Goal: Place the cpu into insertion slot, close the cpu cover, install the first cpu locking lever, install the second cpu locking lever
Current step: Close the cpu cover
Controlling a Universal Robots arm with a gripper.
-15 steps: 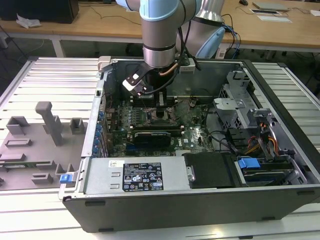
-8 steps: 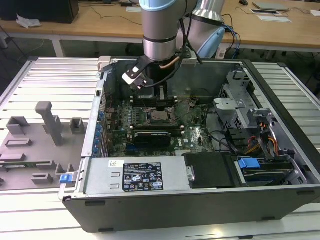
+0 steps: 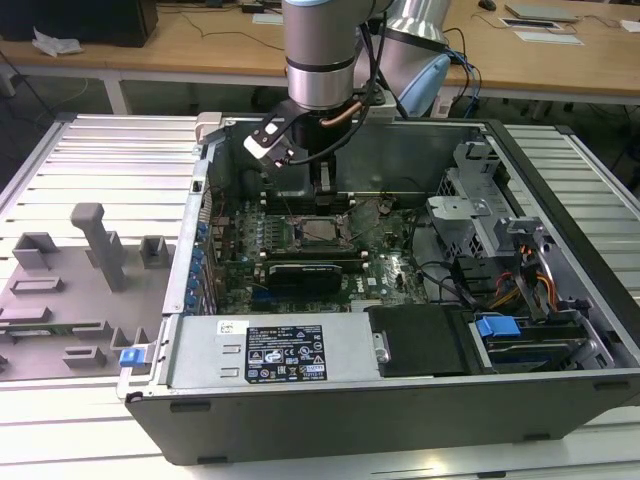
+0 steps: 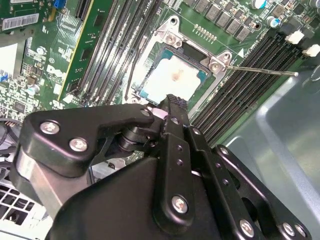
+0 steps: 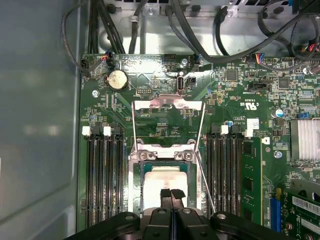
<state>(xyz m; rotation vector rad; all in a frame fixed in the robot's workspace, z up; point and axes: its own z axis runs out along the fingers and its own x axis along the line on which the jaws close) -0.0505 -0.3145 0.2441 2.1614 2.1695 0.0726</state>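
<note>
So: cpu seated, cover open, fingers pinched shut on nothing.
In the first wrist view the gripper (image 5: 171, 193) has its fingers pressed together with nothing between them. The tips hang over one edge of the cpu (image 5: 165, 176), which lies flat in the insertion slot (image 5: 133, 185); whether they touch it I cannot tell. The cpu cover (image 5: 167, 104) is swung back off the slot, and the board (image 5: 167, 125) shows through its window. Closing that cover looks like the step in hand. It is best done by pushing on the frame's outer bar, never on the chip's silver top, with the loose locking lever (image 5: 206, 187) kept out from under the frame. Count: one cpu, one slot, one cover and one lever rod plainly free beside the slot; a second I cannot make out. There is also one memory stick (image 5: 248, 180) and one coin cell (image 5: 117, 79).
</note>
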